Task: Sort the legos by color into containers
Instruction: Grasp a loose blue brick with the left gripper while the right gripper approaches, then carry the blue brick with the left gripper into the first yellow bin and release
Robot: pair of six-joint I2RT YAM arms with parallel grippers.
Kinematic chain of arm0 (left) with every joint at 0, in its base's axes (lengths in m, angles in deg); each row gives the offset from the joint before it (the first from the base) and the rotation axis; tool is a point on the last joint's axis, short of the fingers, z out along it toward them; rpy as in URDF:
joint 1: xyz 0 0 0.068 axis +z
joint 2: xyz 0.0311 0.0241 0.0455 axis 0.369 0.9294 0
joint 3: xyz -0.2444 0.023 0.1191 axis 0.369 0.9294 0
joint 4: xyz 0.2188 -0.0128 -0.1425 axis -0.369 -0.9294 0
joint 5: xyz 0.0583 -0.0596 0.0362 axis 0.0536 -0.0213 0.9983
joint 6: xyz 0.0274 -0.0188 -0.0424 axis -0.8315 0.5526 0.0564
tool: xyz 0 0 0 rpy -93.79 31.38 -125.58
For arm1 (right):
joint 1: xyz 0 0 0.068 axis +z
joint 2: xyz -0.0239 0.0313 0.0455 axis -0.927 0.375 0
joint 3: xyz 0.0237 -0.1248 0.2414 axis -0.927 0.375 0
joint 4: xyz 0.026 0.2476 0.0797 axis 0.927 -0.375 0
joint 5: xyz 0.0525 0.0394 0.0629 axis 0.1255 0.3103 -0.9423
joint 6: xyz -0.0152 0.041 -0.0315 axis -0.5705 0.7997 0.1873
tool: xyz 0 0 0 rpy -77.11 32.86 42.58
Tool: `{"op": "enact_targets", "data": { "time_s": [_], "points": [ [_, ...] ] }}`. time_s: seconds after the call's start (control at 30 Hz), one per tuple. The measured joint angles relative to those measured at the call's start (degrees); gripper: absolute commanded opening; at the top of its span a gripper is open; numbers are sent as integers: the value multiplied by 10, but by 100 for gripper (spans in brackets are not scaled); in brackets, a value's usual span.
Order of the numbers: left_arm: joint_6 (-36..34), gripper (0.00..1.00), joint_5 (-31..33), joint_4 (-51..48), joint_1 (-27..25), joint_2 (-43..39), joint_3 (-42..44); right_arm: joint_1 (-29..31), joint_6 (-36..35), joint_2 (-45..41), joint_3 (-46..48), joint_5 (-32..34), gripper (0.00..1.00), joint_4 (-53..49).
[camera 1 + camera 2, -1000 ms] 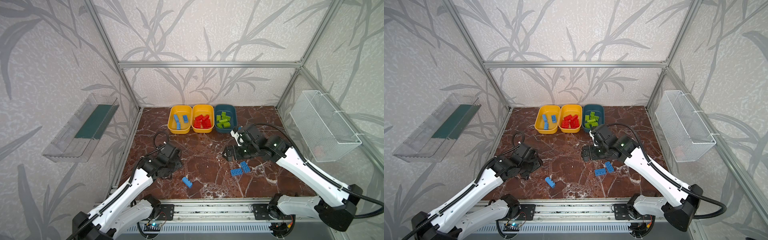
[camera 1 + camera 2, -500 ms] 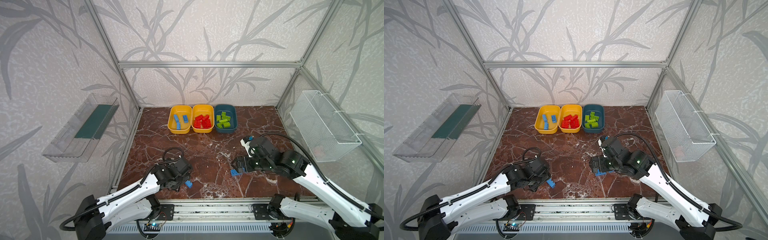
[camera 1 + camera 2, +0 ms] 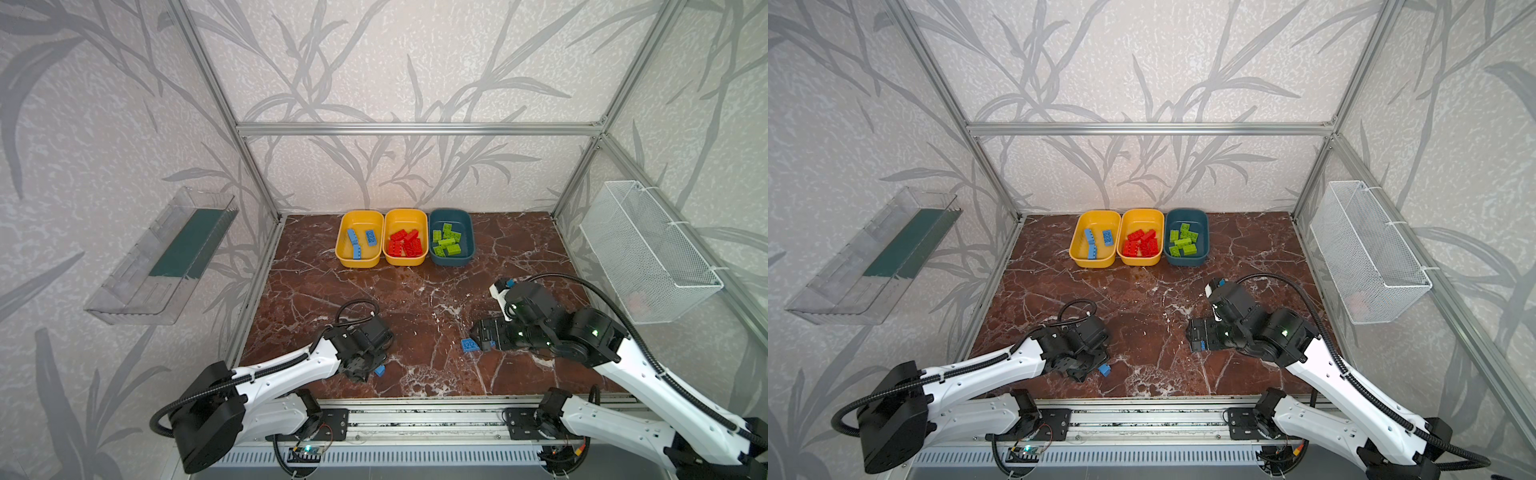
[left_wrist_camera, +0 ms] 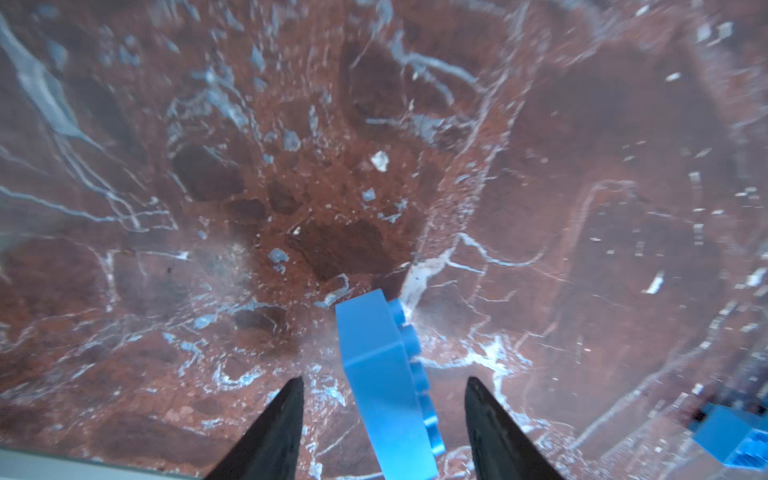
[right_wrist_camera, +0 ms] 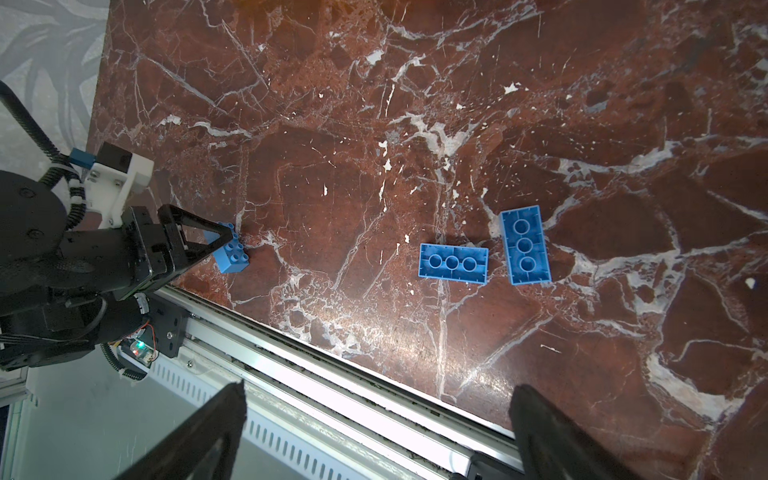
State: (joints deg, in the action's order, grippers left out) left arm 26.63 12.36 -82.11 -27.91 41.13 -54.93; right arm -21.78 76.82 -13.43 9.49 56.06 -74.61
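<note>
At the back of the table stand three containers: a yellow tub (image 3: pixel 360 214) with blue legos, a yellow tub (image 3: pixel 405 212) with red legos, and a teal tub (image 3: pixel 451 211) with green ones. Near the front edge a blue lego (image 4: pixel 374 332) stands on its side between the fingers of my left gripper (image 4: pixel 383 380), which is open with a gap on each side; both top views show the lego (image 3: pixel 379 370) (image 3: pixel 1105 369). My right gripper (image 5: pixel 378 386) hangs wide open above two blue legos (image 5: pixel 453 263) (image 5: pixel 525 246) that lie studs down, side by side.
A clear plastic tray (image 3: pixel 166 257) hangs on the left wall and a white wire basket (image 3: pixel 648 249) on the right wall. An aluminium rail (image 3: pixel 415 405) runs along the table's front edge, in front of both grippers.
My left gripper has come forward and down until its fingers straddle the blue lego. My right gripper has moved toward the front and now covers part of the two blue legos.
</note>
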Motion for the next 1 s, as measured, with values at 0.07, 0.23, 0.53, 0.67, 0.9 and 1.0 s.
{"op": "enact_targets", "data": {
  "time_s": [0.07,0.23,0.53,0.67,0.9,1.0],
  "points": [
    [-2,48,-4,2,0,14,0,0,3,0,6,0,99,0],
    [-7,27,-6,-11,0,55,-19,0,6,0,15,5,99,-2],
    [-50,10,2,-74,15,112,-131,0,-5,10,4,20,99,-4],
    [-96,9,14,-113,70,118,-211,-2,-17,11,-8,23,99,-2],
    [-197,10,48,-158,208,148,-352,-27,-32,22,-25,17,99,6],
    [-249,10,54,-167,257,198,-438,-45,-42,40,-39,10,99,16]
  ]
}}
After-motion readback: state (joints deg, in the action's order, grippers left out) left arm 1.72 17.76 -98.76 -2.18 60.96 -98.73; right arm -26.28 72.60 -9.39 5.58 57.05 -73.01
